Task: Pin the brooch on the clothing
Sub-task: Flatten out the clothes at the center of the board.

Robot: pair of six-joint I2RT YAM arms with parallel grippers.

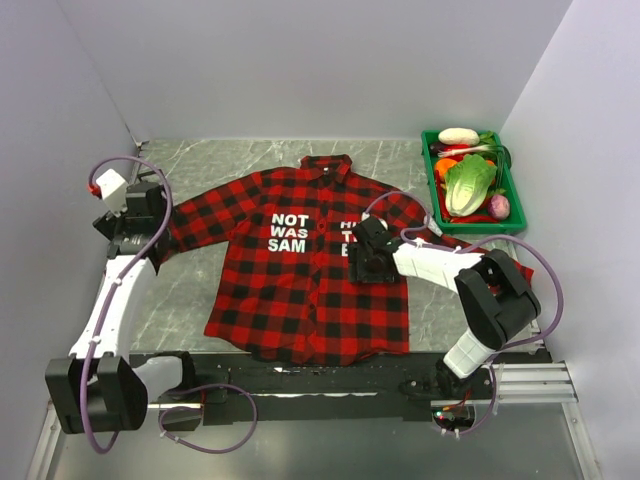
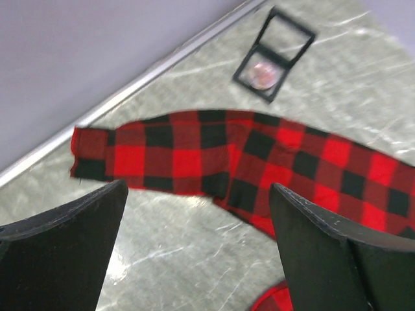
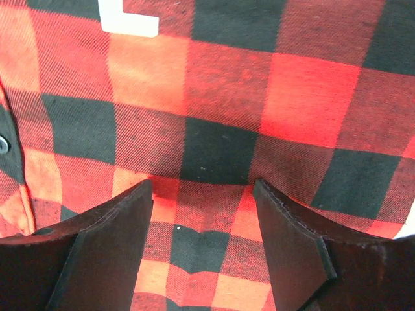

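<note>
**Grey marble desk, red-black plaid shirt spread flat**

Left end effector gapes wide above the sleeve. At its 1 o'clock, the tiny mauve brooch lies inside a black frame near the wall's foot. Right end effector, jaws apart, hangs low over the chest.

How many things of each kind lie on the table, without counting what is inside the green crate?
Plaid shirt: 1
Brooch: 1
Black wire frame: 1
Green crate: 1
Total: 4
</note>
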